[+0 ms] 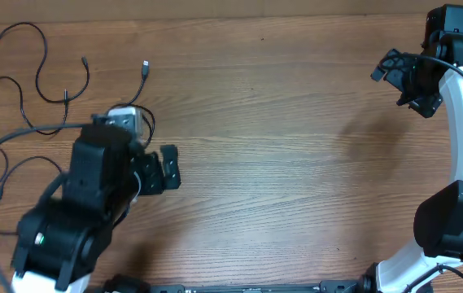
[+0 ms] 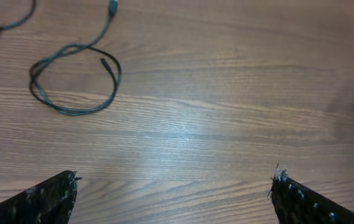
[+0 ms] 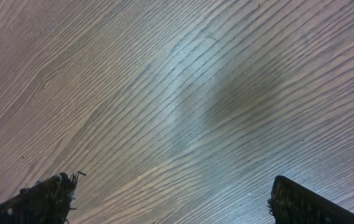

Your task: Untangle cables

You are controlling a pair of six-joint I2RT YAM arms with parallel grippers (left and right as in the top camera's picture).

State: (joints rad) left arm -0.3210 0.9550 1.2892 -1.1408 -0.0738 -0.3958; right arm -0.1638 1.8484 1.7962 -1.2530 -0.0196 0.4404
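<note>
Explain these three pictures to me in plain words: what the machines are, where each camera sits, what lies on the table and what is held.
Two robot arms work at a wooden table. The overhead view looks down from above: the left gripper is near the cables, and the right gripper is far off at the other side. The other two views come from cameras on each wrist, with dark fingertips at the bottom corners. The left wrist view shows a looped cable; the right shows only bare wood. Both grippers are open and hold nothing.

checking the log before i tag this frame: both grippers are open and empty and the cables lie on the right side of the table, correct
Not quite: the cables lie on the left side of the table, as the overhead view shows. The rest holds: the left gripper and right gripper are open and empty.
</note>
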